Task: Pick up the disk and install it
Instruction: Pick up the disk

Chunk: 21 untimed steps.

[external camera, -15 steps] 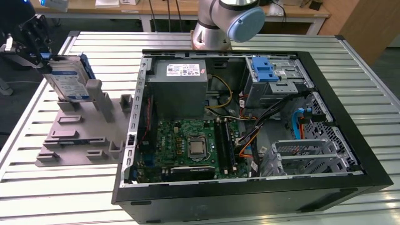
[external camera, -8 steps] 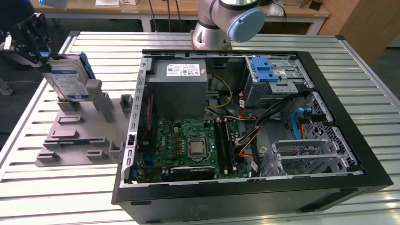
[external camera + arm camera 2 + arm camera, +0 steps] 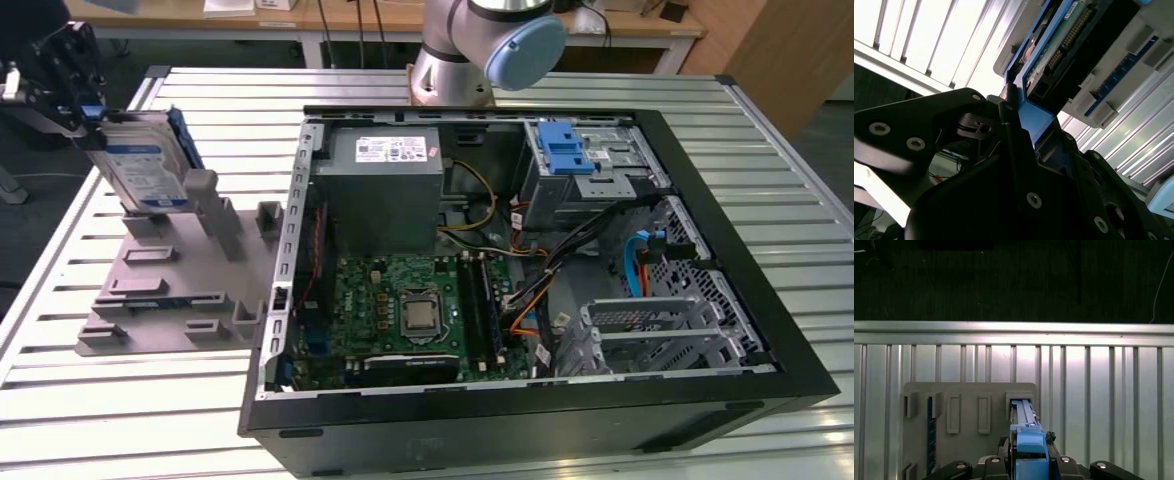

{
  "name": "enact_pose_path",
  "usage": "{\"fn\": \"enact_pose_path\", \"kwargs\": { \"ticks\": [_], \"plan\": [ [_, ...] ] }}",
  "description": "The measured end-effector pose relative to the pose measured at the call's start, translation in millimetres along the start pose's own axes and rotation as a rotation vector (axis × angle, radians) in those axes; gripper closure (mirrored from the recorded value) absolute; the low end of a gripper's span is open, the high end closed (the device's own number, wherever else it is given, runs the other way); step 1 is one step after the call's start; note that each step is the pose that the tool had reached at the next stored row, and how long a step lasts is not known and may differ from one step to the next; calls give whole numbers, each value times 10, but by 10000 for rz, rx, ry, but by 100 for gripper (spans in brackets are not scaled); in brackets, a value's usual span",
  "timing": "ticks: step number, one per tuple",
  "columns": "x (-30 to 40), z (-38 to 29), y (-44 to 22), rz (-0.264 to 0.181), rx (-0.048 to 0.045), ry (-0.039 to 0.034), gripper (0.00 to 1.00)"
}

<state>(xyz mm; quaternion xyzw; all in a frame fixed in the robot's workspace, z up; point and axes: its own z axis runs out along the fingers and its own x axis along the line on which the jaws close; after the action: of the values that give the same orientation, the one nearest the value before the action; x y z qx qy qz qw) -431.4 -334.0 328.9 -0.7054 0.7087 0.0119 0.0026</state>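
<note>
Blue-framed disk [image 3: 144, 170] is held upright at the grey stand [image 3: 167, 290] on the exterior view's left, clenched in the hand [image 3: 78, 95]. Pick-up judged under way; installation in the computer case [image 3: 507, 420] not yet done.

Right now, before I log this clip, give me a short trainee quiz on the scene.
1. True or false: the disk sits installed inside the case.
2. The gripper holds the disk by: A) its label, B) its blue bracket, C) nothing, it is open.
3. In the exterior view, on which side of the case does the grey holder stand?

Key: 1 false, it stands at the holder, outside the case. 2 B. 3 the exterior view's left.
</note>
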Motion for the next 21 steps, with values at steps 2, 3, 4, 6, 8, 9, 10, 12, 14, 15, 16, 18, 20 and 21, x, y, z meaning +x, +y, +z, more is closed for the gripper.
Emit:
{"fn": "enact_pose_path", "kwargs": {
  "ticks": [2, 3, 4, 6, 8, 9, 10, 12, 14, 15, 16, 18, 20, 21],
  "plan": [
    [0, -11, 0, 0, 0, 0, 64],
    [0, -16, 0, 0, 1, 0, 64],
    [0, -19, 0, 0, 1, -1, 64],
    [-1, -27, 0, 0, 1, -1, 64],
    [-1, -35, 1, 0, 0, 0, 64],
    [-1, -37, 0, 1, 1, -1, 64],
    [-1, -39, 0, 0, 2, -1, 64],
    [-1, -45, 1, 0, -1, 0, 64],
    [-1, -50, 1, 0, 0, 0, 64],
    [-1, -53, 1, 0, 0, 0, 64],
    [-1, -55, 1, 0, 1, 0, 64],
    [-1, -61, 1, 0, 0, 0, 64],
    [-2, -65, 1, 0, 1, -1, 64],
    [-1, -67, 1, 0, 1, -1, 64]
  ]
}}
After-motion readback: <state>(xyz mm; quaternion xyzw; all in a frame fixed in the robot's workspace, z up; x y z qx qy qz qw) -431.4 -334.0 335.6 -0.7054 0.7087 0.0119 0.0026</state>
